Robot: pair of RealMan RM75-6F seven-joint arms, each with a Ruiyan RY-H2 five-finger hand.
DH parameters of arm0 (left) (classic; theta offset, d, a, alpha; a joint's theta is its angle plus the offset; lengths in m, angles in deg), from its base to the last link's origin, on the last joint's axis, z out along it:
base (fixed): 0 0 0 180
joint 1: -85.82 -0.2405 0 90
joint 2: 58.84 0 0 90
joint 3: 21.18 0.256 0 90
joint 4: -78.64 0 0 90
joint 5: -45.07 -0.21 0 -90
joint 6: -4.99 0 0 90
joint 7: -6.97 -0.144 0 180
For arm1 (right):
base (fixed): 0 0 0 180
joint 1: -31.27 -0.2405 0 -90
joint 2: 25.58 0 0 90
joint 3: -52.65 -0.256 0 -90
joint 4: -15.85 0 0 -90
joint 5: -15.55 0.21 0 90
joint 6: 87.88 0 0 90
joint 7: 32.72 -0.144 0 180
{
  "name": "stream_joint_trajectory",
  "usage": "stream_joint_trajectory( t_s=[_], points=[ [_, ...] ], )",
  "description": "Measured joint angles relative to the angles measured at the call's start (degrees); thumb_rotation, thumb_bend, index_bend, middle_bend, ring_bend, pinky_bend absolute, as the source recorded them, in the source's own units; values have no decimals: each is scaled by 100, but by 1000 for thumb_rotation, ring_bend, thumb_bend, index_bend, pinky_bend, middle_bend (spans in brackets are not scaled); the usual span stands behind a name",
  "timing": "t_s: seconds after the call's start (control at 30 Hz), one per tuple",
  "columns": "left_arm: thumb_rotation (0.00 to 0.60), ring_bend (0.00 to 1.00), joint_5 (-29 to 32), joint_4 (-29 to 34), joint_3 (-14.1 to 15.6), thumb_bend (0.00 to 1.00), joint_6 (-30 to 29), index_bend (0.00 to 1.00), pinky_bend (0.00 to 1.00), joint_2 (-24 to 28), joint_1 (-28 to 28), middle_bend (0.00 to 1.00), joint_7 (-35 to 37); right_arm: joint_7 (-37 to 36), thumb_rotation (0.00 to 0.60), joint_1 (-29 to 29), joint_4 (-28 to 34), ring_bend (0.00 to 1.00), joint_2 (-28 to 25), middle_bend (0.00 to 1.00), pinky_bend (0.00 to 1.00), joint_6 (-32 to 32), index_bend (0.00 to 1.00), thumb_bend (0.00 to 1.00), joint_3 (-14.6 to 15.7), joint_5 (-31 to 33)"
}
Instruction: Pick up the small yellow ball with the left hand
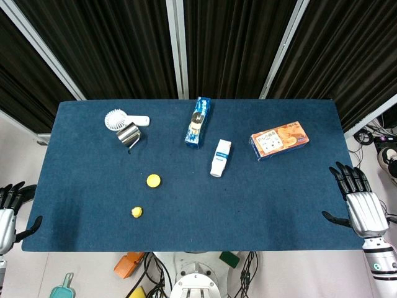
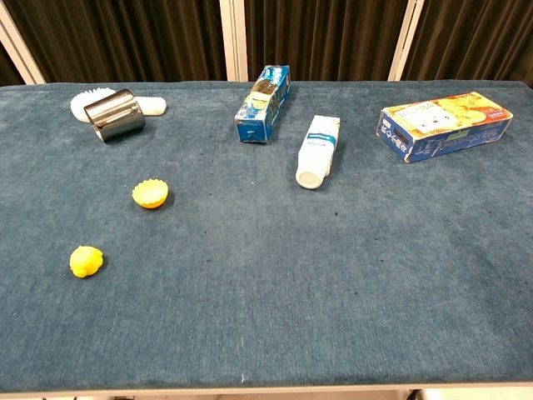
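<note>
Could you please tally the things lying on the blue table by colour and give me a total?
Yellow: 2, the small round yellow ball and the fluted yellow-orange cup.
White: 2, the white handheld fan and the white bottle lying on its side.
Silver: 1, the shiny metal cup.
Blue: 1, the tall blue carton.
Blue and orange: 1, the biscuit box.
Total: 7.
</note>
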Motion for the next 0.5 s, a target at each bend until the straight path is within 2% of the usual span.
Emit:
stream_joint_trajectory(
  t_s=[0.3,0.5],
  points=[
    [600,2,-224,110,-6,303,100,160,2,3,143,80,-62,-85,600,51,-62,0,-25,37,60,-81,0,147,12,34],
    [600,4,-614,247,67,289,572,162,1,-125,524,80,-190,-254,600,126,-208,0,-9,37,60,-185,0,147,42,30]
  ],
)
